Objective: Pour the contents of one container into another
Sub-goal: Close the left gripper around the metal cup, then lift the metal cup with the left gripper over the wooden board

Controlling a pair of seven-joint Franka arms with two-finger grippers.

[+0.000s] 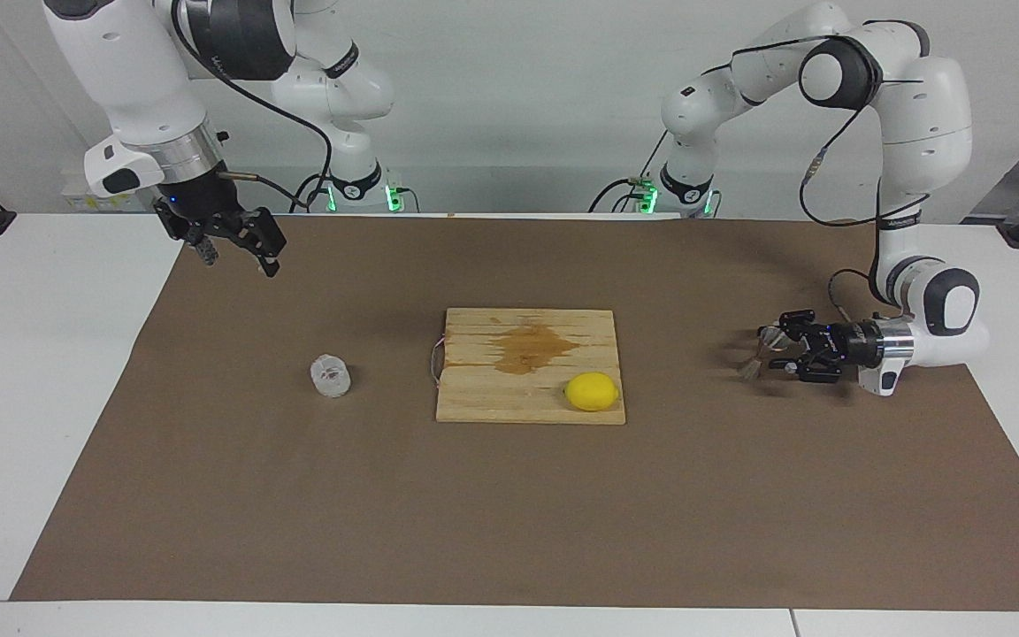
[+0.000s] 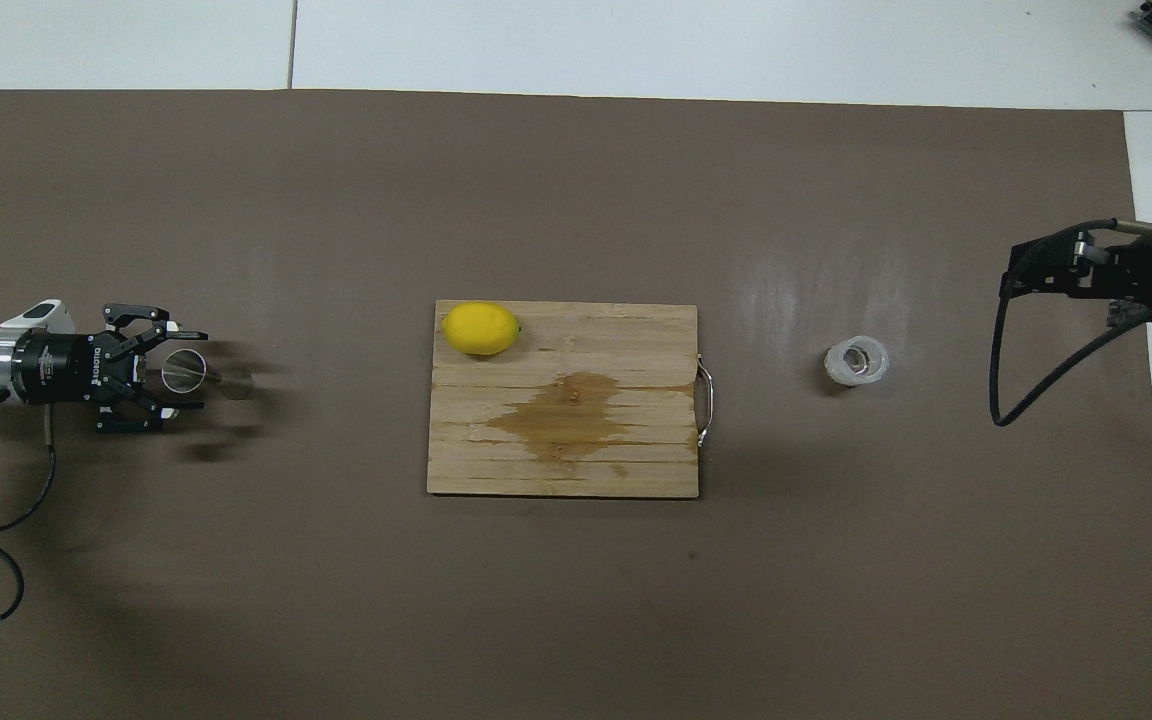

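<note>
While bumpy clear cup (image 1: 330, 375) sits alone, left gripper (image 1: 779, 352) is closing around shiny hourglass jigger (image 1: 763, 350); right gripper (image 1: 231, 245) fingers spread.

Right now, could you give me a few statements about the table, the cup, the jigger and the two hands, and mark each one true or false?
1. The lemon lies on the wooden cutting board. True.
2. The clear textured cup stands on the cutting board. False: it stands on the brown mat, beside the board, toward the right arm's end of the table.
3. The left hand is at the steel jigger, low over the mat at the left arm's end. True.
4. The right hand holds the cup. False: it hangs in the air with nothing in it, apart from the cup.
5. A brown stain marks the cutting board. True.
</note>
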